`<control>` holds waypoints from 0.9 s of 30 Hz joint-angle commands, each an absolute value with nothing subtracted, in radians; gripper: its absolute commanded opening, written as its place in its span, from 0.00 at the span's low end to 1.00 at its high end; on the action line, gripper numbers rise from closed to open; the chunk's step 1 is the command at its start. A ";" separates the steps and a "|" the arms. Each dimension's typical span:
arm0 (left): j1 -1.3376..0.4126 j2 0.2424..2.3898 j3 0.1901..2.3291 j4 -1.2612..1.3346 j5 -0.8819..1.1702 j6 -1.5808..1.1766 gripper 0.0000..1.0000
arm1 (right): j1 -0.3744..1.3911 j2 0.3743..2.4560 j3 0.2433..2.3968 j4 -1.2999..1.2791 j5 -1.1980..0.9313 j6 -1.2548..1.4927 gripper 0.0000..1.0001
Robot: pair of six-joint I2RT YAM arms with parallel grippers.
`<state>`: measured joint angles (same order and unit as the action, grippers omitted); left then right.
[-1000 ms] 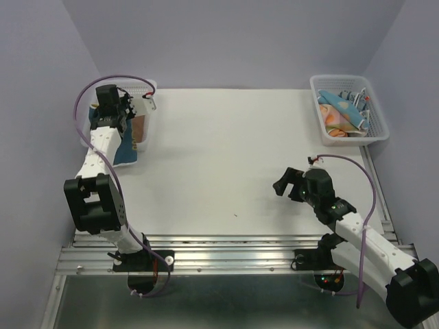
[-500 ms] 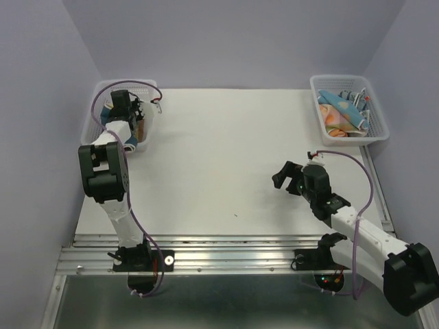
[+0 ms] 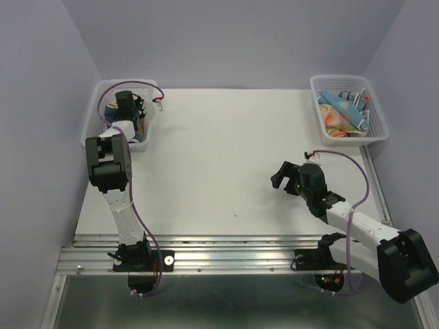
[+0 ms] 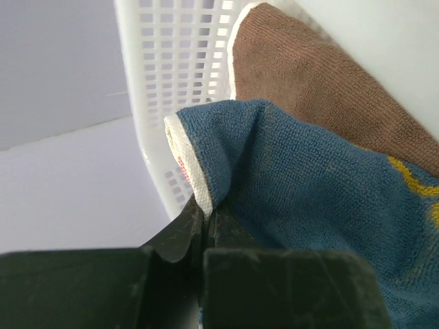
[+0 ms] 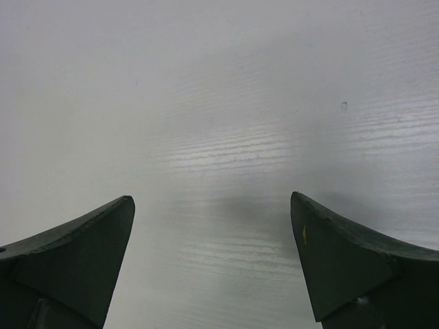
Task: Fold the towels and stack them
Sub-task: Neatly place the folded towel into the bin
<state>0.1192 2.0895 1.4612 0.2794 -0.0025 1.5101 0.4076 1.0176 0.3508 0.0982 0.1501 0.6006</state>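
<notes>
— What's in the baskets?
— The left basket [image 4: 164, 62] has a brown towel [image 4: 309, 75] with a blue towel [image 4: 322, 192] partly over it. The right basket [image 3: 358, 140] holds crumpled patterned towels [image 3: 341, 113], orange and blue-white, I think.
— And the arms?
— The left gripper [image 4: 206, 219], reaching into its basket, pinches the blue towel's white hem. The right gripper [image 5: 212, 264] hovers low over the table [image 3: 219, 151], fingers spread wide, holding nothing.

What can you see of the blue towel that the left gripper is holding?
The blue towel is soft, looped, terry-like cloth with a white stitched hem and a curved yellow mark. The left gripper is shut on its hemmed edge, bunching it into a fold. It lies against a brown towel inside the white mesh basket.
</notes>
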 commanded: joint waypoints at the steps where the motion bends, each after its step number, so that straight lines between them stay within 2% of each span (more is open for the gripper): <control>1: 0.118 2.086 1.514 0.417 -0.005 1.519 0.00 | 0.413 1.029 0.410 0.170 0.164 0.612 1.00; 9: 0.120 2.098 1.514 0.449 0.029 1.516 0.00 | 0.413 1.029 0.405 0.184 0.160 0.611 1.00; 10: 0.120 2.098 1.513 0.456 0.025 1.519 0.08 | 0.413 1.028 0.406 0.181 0.160 0.612 1.00; 11: 0.120 2.094 1.505 0.459 0.020 1.522 0.41 | 0.413 1.025 0.407 0.178 0.160 0.609 1.00; 12: 0.120 2.089 1.500 0.462 0.018 1.520 0.53 | 0.414 1.022 0.407 0.179 0.156 0.609 1.00; 13: 0.118 2.085 1.494 0.466 0.017 1.522 0.82 | 0.413 1.020 0.407 0.179 0.155 0.607 1.00; 14: 0.118 2.079 1.490 0.471 0.017 1.517 0.99 | 0.413 1.017 0.408 0.179 0.155 0.606 1.00; 20: 0.117 1.979 1.473 0.502 0.050 1.401 0.99 | 0.413 0.980 0.413 0.163 0.137 0.595 1.00; 27: 0.058 1.706 1.390 0.514 0.089 1.203 0.99 | 0.413 0.905 0.449 0.149 0.043 0.561 1.00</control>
<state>0.1074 1.9404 1.4136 0.4213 0.0490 1.3430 0.4076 0.9436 0.3614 0.1181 0.0933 0.5915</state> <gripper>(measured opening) 0.986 0.999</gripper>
